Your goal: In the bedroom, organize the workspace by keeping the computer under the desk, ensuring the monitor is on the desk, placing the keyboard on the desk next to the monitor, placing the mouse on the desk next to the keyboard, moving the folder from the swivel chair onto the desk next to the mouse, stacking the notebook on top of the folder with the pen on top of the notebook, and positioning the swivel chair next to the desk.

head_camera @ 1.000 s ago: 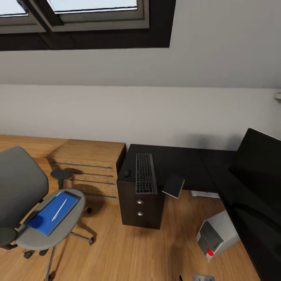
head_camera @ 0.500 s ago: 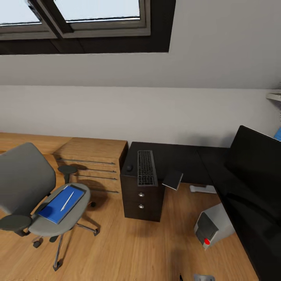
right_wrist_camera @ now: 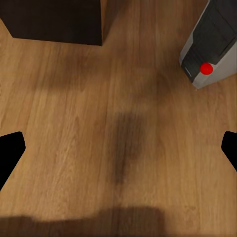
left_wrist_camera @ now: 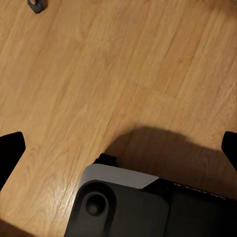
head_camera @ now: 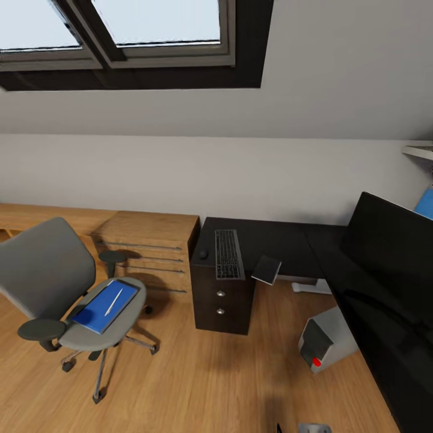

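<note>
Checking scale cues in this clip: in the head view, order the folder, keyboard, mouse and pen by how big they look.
Largest to smallest:
folder
keyboard, though it lies farther off, so this pair is unsure
pen
mouse

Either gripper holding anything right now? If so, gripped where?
Nothing held. The left gripper and right gripper are both open over bare floor. The folder lies on the swivel chair.
</note>
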